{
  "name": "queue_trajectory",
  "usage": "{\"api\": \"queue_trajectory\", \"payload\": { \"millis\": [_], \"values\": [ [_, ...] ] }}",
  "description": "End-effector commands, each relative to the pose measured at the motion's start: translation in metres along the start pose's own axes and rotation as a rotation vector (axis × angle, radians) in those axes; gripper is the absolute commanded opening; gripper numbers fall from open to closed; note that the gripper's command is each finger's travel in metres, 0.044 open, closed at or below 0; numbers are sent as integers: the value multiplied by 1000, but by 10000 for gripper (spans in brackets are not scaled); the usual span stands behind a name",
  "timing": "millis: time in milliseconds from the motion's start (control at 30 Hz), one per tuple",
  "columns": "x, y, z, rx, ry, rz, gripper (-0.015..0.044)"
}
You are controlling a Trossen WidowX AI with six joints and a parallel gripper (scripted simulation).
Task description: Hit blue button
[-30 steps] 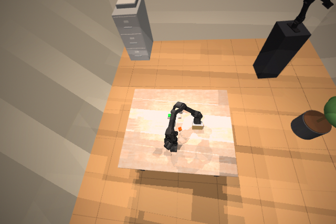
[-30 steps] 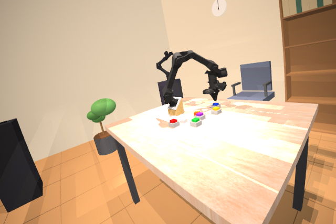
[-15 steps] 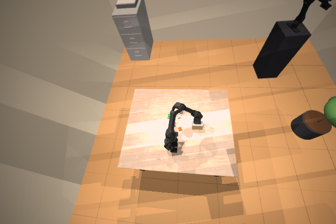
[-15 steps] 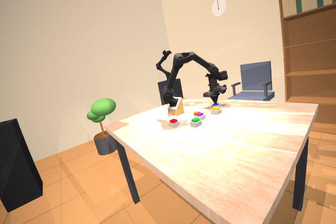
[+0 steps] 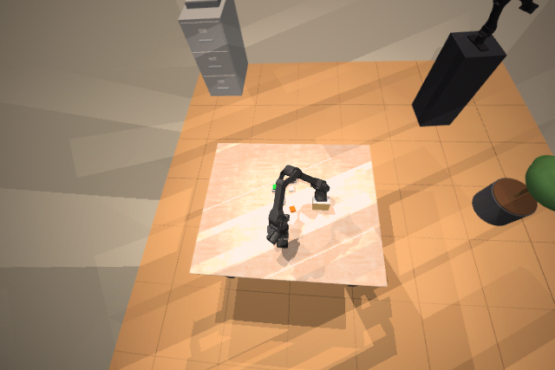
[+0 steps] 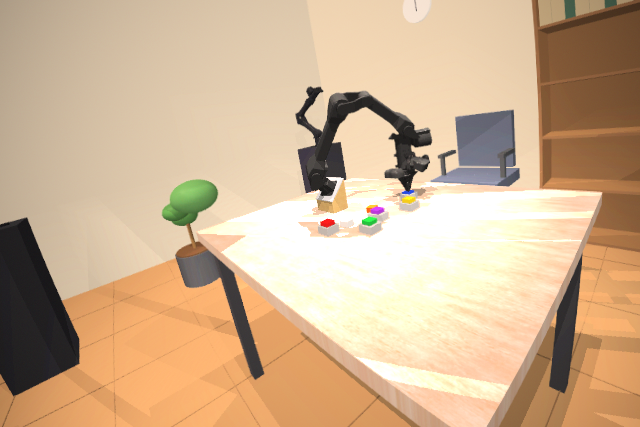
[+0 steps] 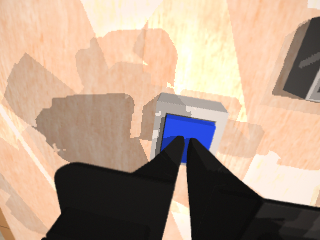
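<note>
The hand (image 7: 182,142) has its two fingers pinched together into a single point with nothing between them, and that point sits right at the blue button (image 7: 192,131), directly beneath the tips; from the wrist view the tips overlap the near edge of the blue cap, though whether they are already bearing down on it I cannot tell. The button looks like a stiff, flat square cap in a pale grey housing fixed to the surface (image 6: 413,267), so there is nothing to take hold of: I would judge it wants a straight, firm push down on the middle of the cap until it stops, then a clean lift so it springs back. The cap is small and smooth, so a push near the edge could skid off onto the housing. Counting from the side view, there are five buttons: the blue one under the hand, a yellow button (image 6: 408,199) just beside it, a purple button (image 6: 377,211), a green button (image 6: 369,221) and a red button (image 6: 327,223) farther off. One small orange block (image 6: 371,207) sits by the purple button.
</note>
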State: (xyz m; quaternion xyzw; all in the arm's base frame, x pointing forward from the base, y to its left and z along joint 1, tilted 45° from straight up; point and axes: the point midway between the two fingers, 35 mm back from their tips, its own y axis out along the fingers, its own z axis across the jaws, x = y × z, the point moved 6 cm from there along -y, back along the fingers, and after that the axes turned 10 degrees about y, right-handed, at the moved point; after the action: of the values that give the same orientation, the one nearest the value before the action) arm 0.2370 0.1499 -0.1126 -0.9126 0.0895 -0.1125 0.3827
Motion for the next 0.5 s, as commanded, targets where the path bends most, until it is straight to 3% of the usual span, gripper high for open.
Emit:
{"api": "queue_trajectory", "payload": {
  "millis": [0,167,333,467],
  "values": [
    [0,1,0,-3,-5,-1,20],
    [0,-30,0,-2,-5,0,20],
    [-1,-32,0,-2,-6,0,20],
    [14,-63,2,-2,-6,0,125]
  ]
}}
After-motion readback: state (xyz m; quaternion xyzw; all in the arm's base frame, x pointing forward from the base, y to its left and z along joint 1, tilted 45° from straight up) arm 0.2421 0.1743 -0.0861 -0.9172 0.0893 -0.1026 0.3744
